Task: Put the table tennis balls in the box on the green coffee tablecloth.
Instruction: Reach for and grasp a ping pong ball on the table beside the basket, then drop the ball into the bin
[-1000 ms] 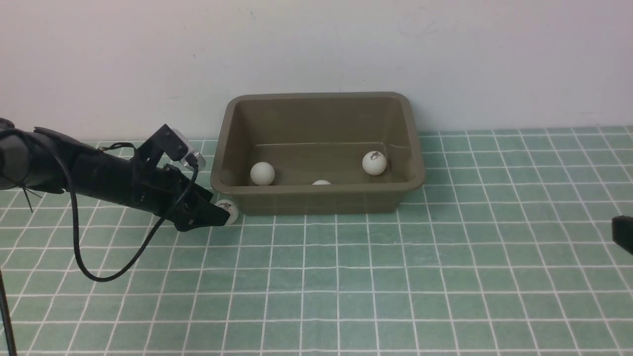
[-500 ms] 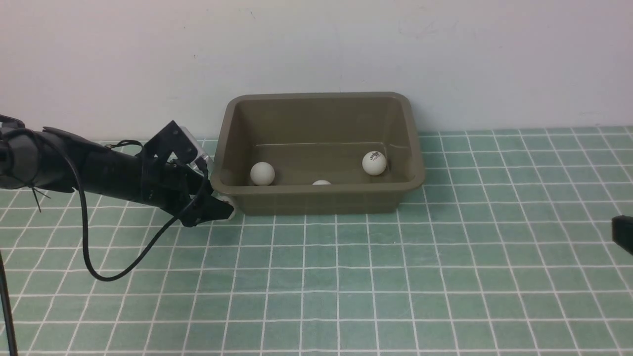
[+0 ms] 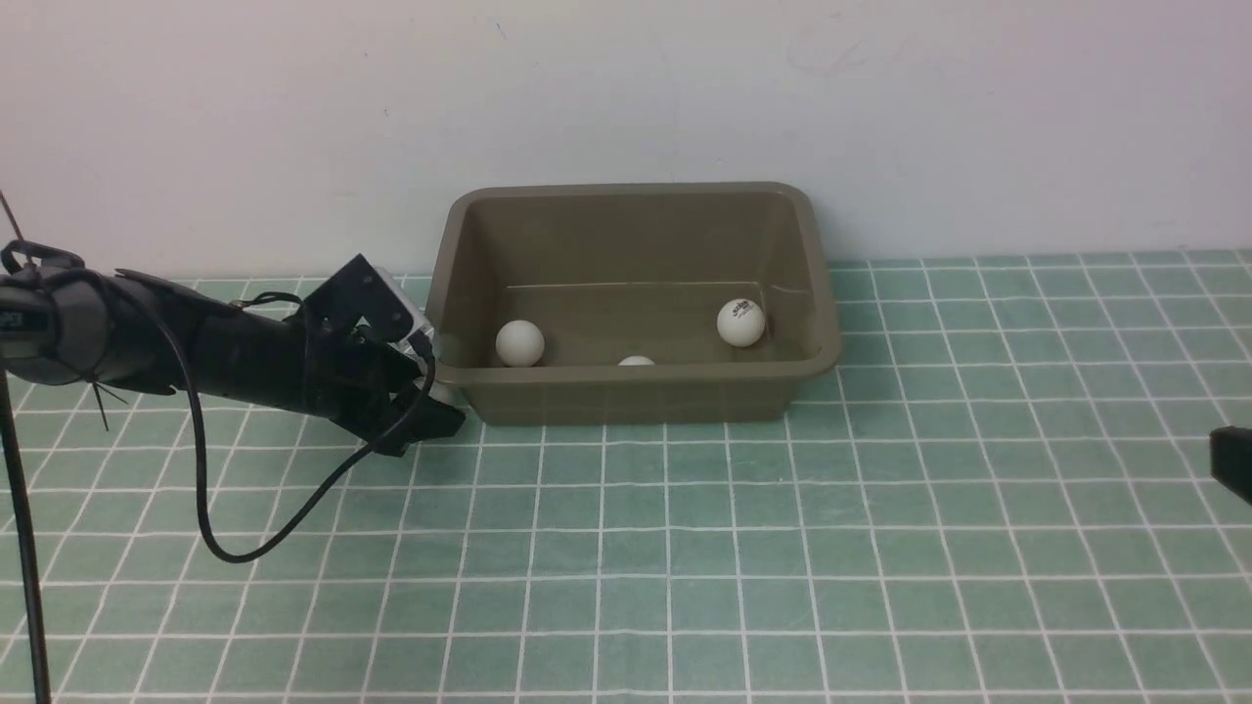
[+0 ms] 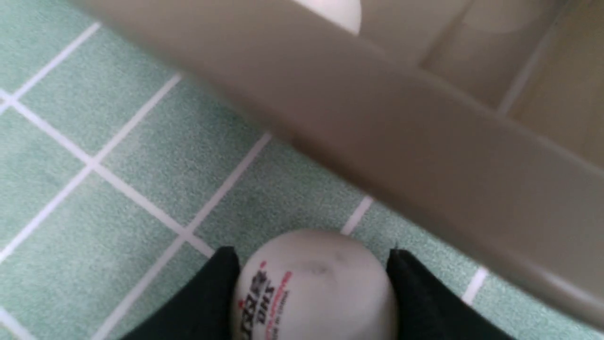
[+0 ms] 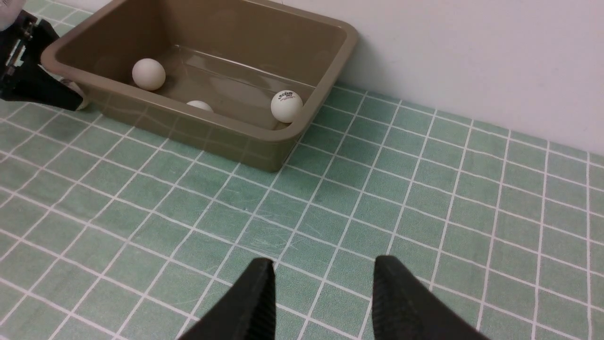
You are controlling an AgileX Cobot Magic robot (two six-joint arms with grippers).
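Table tennis balls in all: four, all white
Balls inside the box: three, namely the left ball [image 3: 519, 343], the middle ball [image 3: 636, 361], mostly hidden by the near wall, and the right ball [image 3: 741, 323]
Balls outside the box: one, the outer ball [image 4: 314, 302], between the left gripper's fingertips
Balls with a printed logo in sight: two, one inside the box and one outside
Olive-brown plastic boxes: one box [image 3: 631, 399]
Green tablecloths: one gridded tablecloth [image 3: 880, 587]
Grippers: two, the left gripper [image 4: 314, 259] and the right gripper [image 5: 324, 264]
Fingers in the wrist views: four, two on each gripper
Walls behind the cloth: one pale wall [image 3: 626, 88]
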